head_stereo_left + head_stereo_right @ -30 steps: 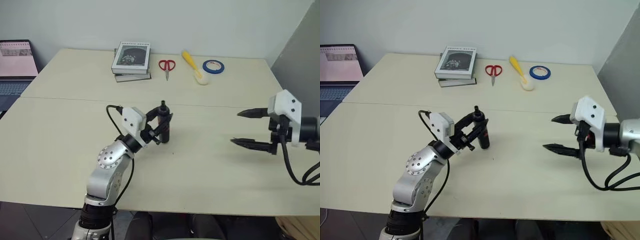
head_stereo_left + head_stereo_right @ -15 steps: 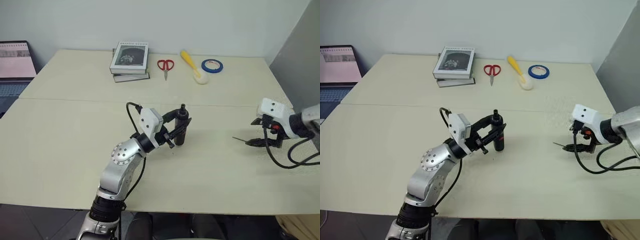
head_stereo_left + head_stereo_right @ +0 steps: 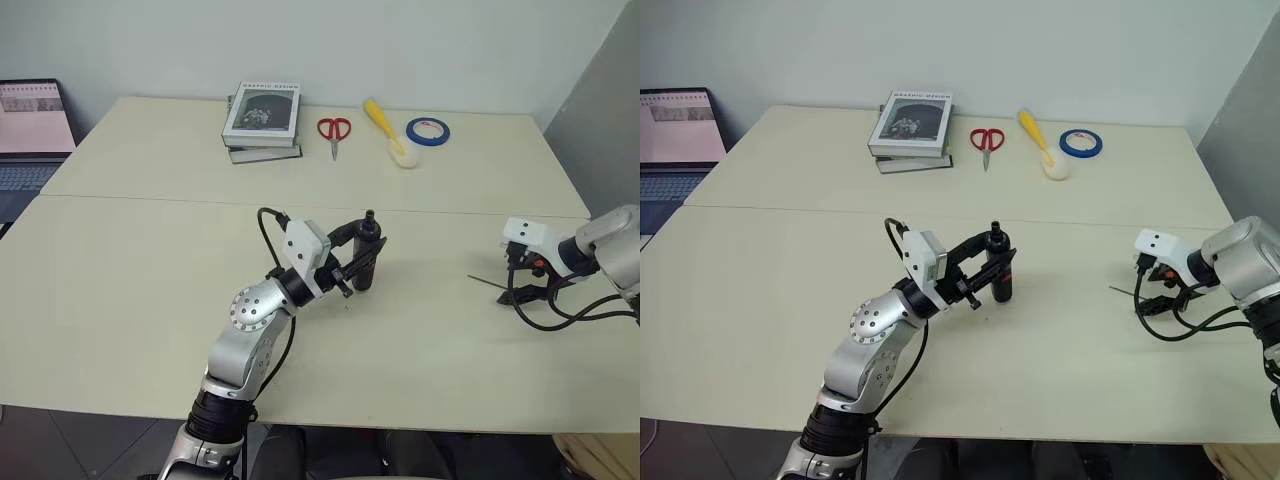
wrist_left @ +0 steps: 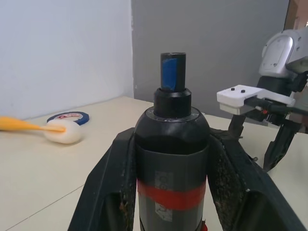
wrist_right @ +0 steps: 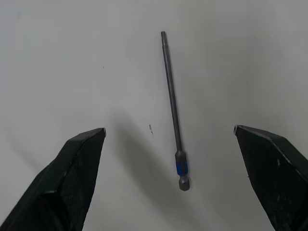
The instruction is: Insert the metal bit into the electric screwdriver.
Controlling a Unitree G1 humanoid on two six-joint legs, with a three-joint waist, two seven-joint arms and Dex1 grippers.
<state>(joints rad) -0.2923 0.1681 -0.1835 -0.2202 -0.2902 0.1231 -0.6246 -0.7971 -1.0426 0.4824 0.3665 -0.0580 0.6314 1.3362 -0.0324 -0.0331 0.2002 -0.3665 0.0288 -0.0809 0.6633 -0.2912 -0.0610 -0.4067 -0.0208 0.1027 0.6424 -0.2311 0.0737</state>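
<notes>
Head view first: the left gripper (image 3: pixel 362 262) is clamped on the electric screwdriver (image 3: pixel 366 256), holding it roughly upright just above the table (image 3: pixel 130 290) near the middle. So that half of the job looks sorted. Off to the right, the right gripper (image 3: pixel 517 283) is tipped down over the metal bit (image 3: pixel 486 283), which is lying flat on the tabletop, well apart from the screwdriver. The book (image 3: pixel 261 118), scissors (image 3: pixel 333 132), brush (image 3: pixel 387 133) and tape roll (image 3: pixel 427 131) sit at the far edge, not involved

Left wrist view: both black fingers (image 4: pixel 108 178) press the sides of the screwdriver body, red band visible between them, blue socket end pointing up with nothing in it. The other gripper is in the background near the table

Right wrist view: the two fingers (image 5: pixel 77 168) are spread wide with the bit between them, neither touching it. The bit lies loose on the surface, blue-ringed end nearest the gripper

My read: screwdriver is picked up, bit is not. Still left is closing on the bit, lifting it, bringing it over and lining it up with that socket, which looks like the fiddly part given how thin it is
</notes>
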